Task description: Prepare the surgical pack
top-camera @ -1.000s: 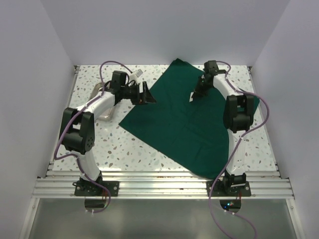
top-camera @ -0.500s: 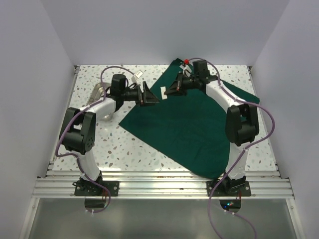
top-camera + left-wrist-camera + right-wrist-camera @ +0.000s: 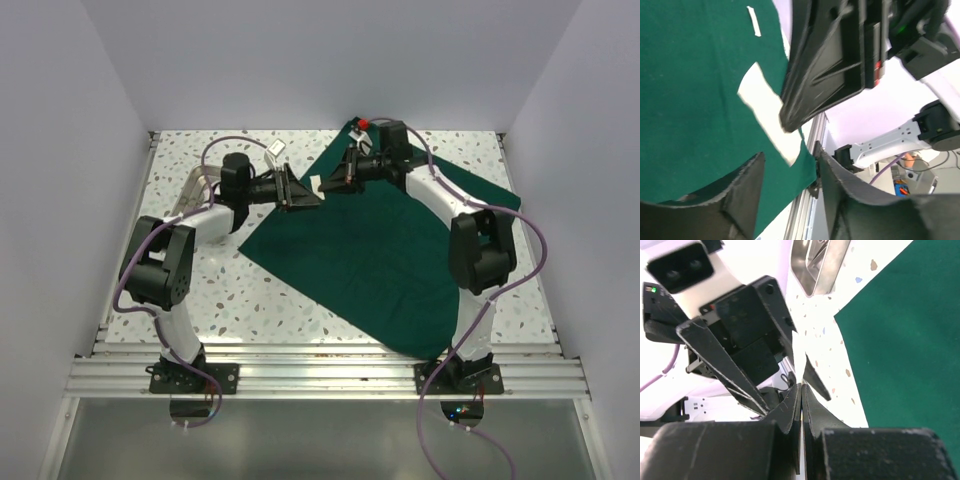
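Observation:
The surgical pack is a dark green drape [image 3: 380, 250] lying spread out over the middle and right of the table, also seen in the wrist views [image 3: 690, 100] [image 3: 905, 350]. My right gripper [image 3: 328, 184] [image 3: 802, 390] hovers above the drape's far left edge, shut on a small white gauze square [image 3: 765, 110] [image 3: 315, 183]. My left gripper [image 3: 306, 196] [image 3: 790, 172] faces it tip to tip and is open. The free end of the gauze reaches into the gap between the left fingers [image 3: 725, 360].
A shiny metal tray [image 3: 200, 195] [image 3: 817, 265] sits on the speckled table behind the left arm. A small white strip [image 3: 754, 21] lies on the drape. White walls enclose the table on three sides. The right arm arches over the drape.
The right arm swung left across the drape until its tip met the left gripper. The left gripper shifted slightly right, and its jaws have narrowed around the gauze's end.

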